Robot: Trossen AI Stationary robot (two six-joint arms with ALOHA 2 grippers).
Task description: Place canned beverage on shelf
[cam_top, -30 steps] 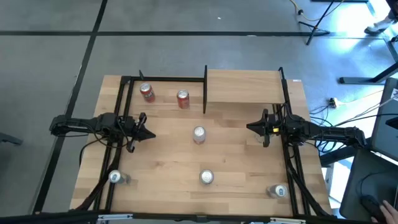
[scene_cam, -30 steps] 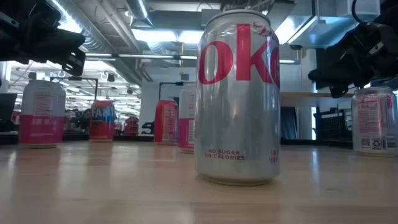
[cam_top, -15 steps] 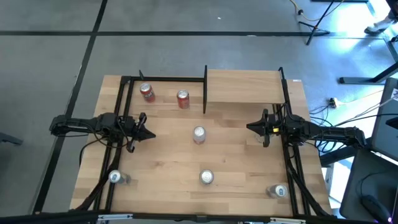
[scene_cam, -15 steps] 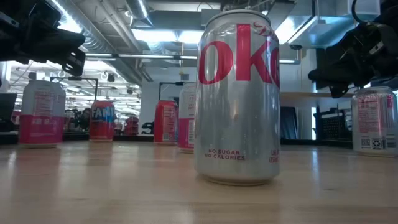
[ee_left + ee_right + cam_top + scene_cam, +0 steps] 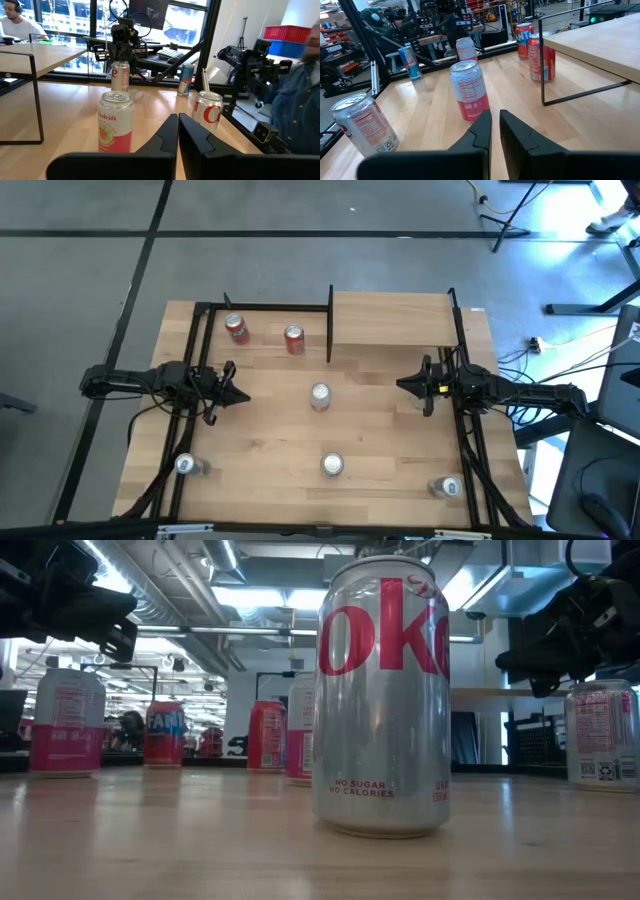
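Cans stand upright across the table in the high view: a silver one [image 5: 319, 396] at centre, two red ones [image 5: 294, 339] beside the shelf [image 5: 391, 317], which sits raised at the far right. Left gripper [image 5: 243, 396] and right gripper [image 5: 402, 385] hover level, pointing inward at the centre can, both closed and empty.

Low view: a silver Diet Coke can [image 5: 383, 697] stands nearest, unopened.

Left wrist view: fingers [image 5: 167, 135] pressed together.

Right wrist view: fingers [image 5: 482, 127] nearly touching.

Grey floor [image 5: 300, 260] with dark seams; ceiling strip lights [image 5: 260, 595]; large windows [image 5: 65, 20].
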